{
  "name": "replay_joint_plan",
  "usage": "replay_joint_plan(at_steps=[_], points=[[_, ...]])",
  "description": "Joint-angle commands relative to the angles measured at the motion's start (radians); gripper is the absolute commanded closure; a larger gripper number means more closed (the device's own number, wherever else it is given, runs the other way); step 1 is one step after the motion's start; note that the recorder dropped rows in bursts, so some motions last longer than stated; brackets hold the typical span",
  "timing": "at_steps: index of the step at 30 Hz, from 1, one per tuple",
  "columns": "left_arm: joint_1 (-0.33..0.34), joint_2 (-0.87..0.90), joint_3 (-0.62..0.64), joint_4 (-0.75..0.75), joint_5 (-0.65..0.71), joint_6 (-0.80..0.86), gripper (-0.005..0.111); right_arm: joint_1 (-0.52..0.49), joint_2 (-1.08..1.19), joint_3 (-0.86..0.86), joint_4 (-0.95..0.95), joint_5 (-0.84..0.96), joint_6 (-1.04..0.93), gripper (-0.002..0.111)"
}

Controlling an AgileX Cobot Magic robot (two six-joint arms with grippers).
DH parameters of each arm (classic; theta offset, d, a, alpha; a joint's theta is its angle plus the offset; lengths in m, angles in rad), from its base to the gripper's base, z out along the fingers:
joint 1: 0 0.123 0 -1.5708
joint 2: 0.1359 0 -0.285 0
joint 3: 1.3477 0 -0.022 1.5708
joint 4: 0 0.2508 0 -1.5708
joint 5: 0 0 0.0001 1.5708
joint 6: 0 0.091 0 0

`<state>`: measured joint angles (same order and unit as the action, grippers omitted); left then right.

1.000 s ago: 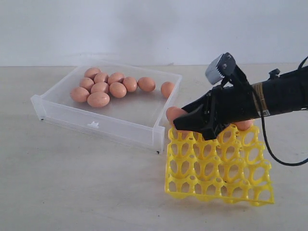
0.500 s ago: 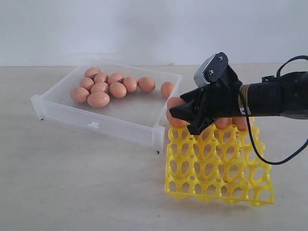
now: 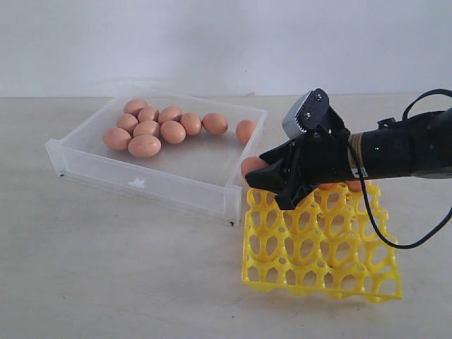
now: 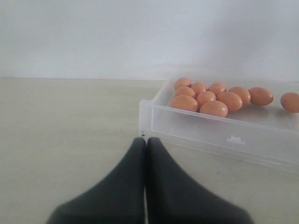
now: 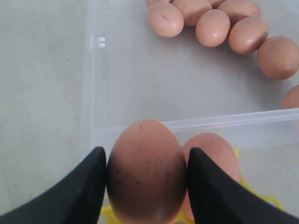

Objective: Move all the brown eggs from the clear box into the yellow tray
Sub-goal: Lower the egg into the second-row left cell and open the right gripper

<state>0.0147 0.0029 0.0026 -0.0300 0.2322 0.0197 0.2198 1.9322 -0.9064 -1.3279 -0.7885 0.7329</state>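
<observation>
My right gripper [image 3: 260,174] is shut on one brown egg [image 3: 249,165] and holds it over the far left corner of the yellow tray [image 3: 318,254]. In the right wrist view that egg [image 5: 147,170] fills the gap between both black fingers [image 5: 84,186], and another egg [image 5: 212,154] sits in the tray just behind it. Two more eggs [image 3: 357,185] show in the tray's back row under the arm. Several brown eggs [image 3: 159,126] lie in the clear box [image 3: 176,185]. My left gripper [image 4: 145,142] is shut and empty, high over the table near the box's corner [image 4: 149,116].
The clear box's right wall [image 3: 244,176] stands right next to the tray's left edge. One egg [image 3: 245,131] lies alone against that wall. A black cable [image 3: 385,233] hangs from the right arm over the tray's right side.
The right arm has swung left and dipped a little with the egg still gripped, now at the tray's far left corner. The eggs in the box have not moved.
</observation>
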Motion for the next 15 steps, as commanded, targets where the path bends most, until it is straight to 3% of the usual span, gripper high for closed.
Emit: replay_joint_plan(at_steps=[1,10,15], points=[[-0.004,-0.003,-0.003,-0.005,0.000,0.001,0.111,0.001,-0.002,-0.005,-0.004,-0.008,0.001,0.106],[-0.004,-0.003,-0.003,-0.005,0.000,0.001,0.111,0.001,-0.002,-0.005,-0.009,-0.010,0.000,0.082],[-0.004,-0.003,-0.003,-0.005,0.000,0.001,0.111,0.001,-0.002,-0.005,-0.015,-0.008,0.000,0.081]])
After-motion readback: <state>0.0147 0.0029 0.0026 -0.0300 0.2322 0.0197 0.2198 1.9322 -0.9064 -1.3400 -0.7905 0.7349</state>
